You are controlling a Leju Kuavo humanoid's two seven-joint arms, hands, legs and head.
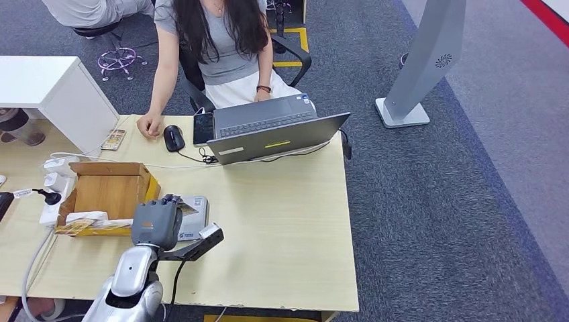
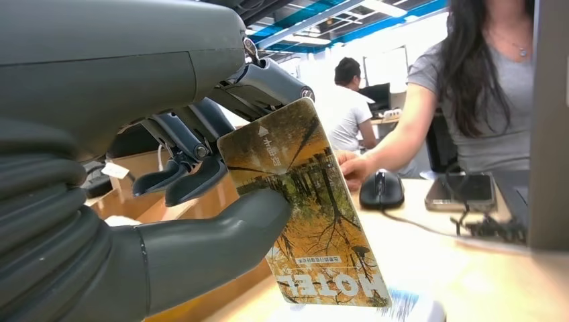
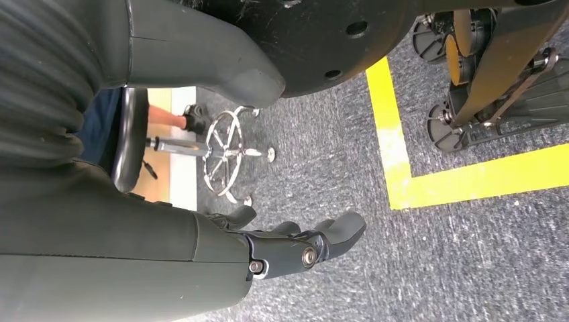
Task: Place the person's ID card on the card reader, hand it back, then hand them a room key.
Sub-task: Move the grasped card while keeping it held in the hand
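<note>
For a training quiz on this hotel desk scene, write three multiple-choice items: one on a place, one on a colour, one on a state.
1. Where is the black computer mouse?
A. On the pale wooden table beside the person's hand
B. Inside the open cardboard box
C. On the grey carpet floor

2. What colours mark the printed hotel key card?
A. Plain blue
B. Autumn yellow and orange trees
C. Solid black

3. What is the left robot hand doing?
A. Resting flat on the table
B. Hanging with nothing in it
C. Holding the card

Answers: 1 A, the mouse lies on the table next to the hand. 2 B, the left wrist view shows a forest print. 3 C, thumb and fingers pinch the card.
</note>
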